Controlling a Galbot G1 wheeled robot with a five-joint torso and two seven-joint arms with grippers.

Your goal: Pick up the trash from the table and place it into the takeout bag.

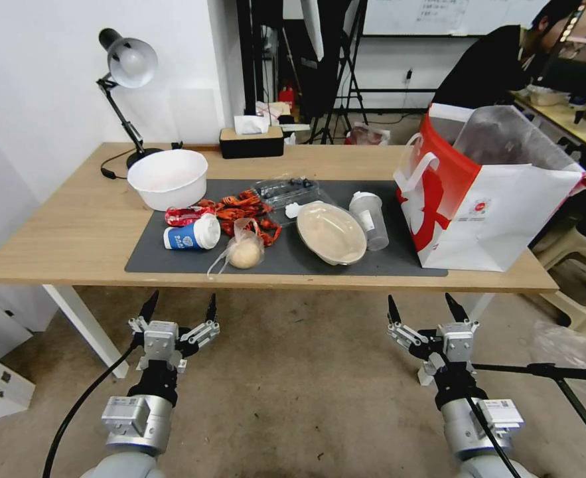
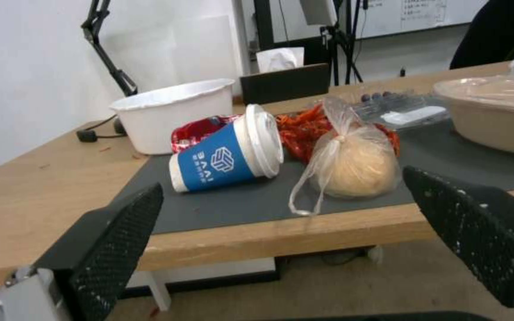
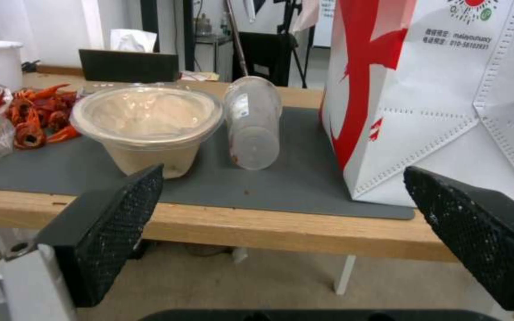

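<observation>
On the table's dark mat lies the trash: a blue-white paper cup on its side, a clear bag with a bun, a red wrapper, a beige lidded bowl and a translucent cup on its side. The white and red takeout bag stands open at the mat's right end. My left gripper and right gripper hover open in front of the table's front edge, holding nothing.
A white bowl, red crayfish shells and a clear plastic tray also sit on the mat. A black tissue box and a desk lamp stand at the back. A stool is right of the table.
</observation>
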